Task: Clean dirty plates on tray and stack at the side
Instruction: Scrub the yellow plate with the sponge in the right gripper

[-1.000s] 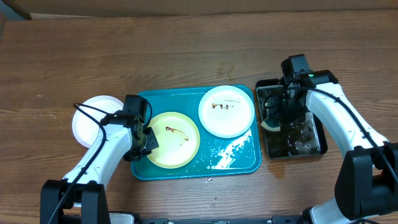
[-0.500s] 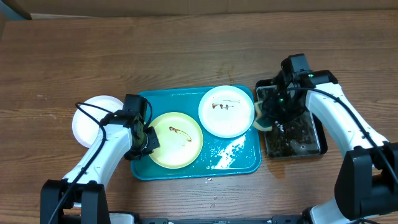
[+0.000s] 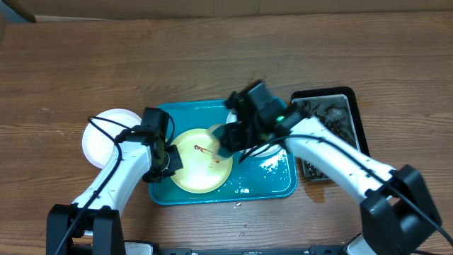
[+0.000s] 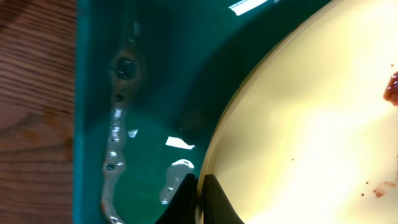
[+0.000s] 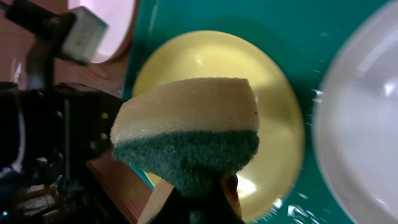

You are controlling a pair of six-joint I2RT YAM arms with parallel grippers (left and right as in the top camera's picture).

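The pale yellow plate [image 3: 197, 170] lies in the left half of the teal tray [image 3: 277, 185], with a brown smear near its middle. My left gripper [image 3: 168, 161] is shut on the plate's left rim; the left wrist view shows the jaws [image 4: 198, 194] pinching the rim of the yellow plate [image 4: 311, 137]. My right gripper [image 3: 230, 138] is shut on a yellow and green sponge [image 5: 186, 130] and holds it over the yellow plate [image 5: 277, 112]. A white plate [image 5: 367, 106] on the tray's right is mostly hidden under my right arm. Another white plate [image 3: 99, 138] lies on the table left of the tray.
The narrow black tray of water [image 3: 334, 113] stands right of the teal tray. Water and foam streaks lie on the teal tray floor [image 4: 161, 74]. The wooden table extends beyond the tray at the back and front.
My right arm has swung left from the black water tray, carrying the sponge over the white plate to above the yellow plate. The left gripper has stayed on the yellow plate's rim.
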